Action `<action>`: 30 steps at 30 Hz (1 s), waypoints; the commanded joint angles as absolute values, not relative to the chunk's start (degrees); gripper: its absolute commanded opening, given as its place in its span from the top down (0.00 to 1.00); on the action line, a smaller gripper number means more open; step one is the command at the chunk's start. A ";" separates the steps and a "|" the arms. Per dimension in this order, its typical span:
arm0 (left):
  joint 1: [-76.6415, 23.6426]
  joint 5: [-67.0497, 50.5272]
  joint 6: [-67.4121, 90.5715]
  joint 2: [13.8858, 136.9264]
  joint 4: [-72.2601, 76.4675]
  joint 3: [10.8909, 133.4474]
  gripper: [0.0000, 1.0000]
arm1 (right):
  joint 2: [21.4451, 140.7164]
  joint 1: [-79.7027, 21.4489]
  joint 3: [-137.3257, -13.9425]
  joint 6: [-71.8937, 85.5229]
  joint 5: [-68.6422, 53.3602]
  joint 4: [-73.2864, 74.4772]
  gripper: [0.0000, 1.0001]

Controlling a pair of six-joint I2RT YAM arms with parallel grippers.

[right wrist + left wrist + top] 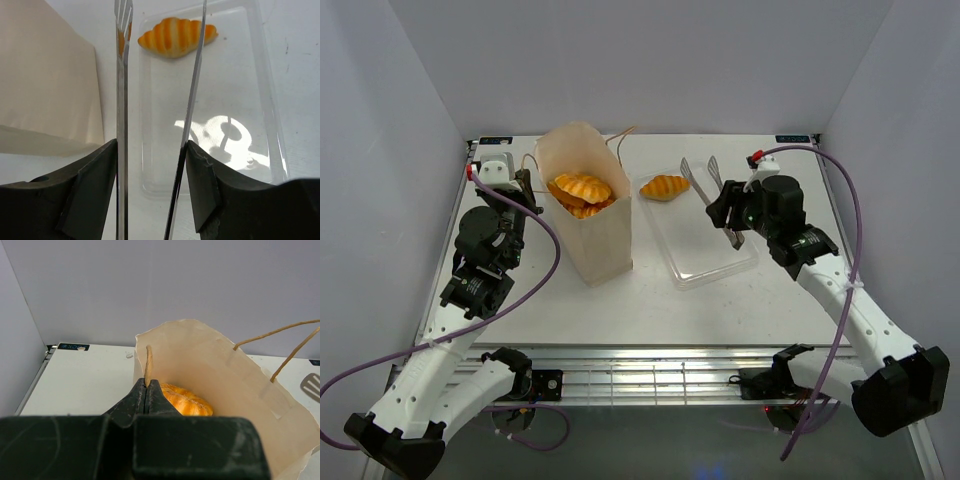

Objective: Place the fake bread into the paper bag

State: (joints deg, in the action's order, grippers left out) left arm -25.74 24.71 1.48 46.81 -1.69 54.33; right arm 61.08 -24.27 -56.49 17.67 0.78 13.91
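Robot lab cell, grey walls (620, 60), white table (620, 300)

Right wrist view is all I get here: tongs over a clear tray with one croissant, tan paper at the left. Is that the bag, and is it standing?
Observer: Yes. The paper bag stands upright with its mouth open, just left of the clear tray.
Operator: Is anything in it?
Observer: Several orange pastries lie inside. The croissant in the tray is the only one I see outside.
Operator: What is the left arm doing?
Observer: The left gripper is shut on the bag's left string handle.
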 commanded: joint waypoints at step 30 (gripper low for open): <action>-26.10 24.43 1.49 46.23 -1.67 54.67 1.00 | 96.49 -22.50 -74.88 2.99 -7.29 6.86 0.37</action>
State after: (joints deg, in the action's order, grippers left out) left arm -25.74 24.69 1.48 46.81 -1.69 54.33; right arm 94.52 -22.50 -72.36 4.21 -7.62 8.49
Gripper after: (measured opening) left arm 0.025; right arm 0.635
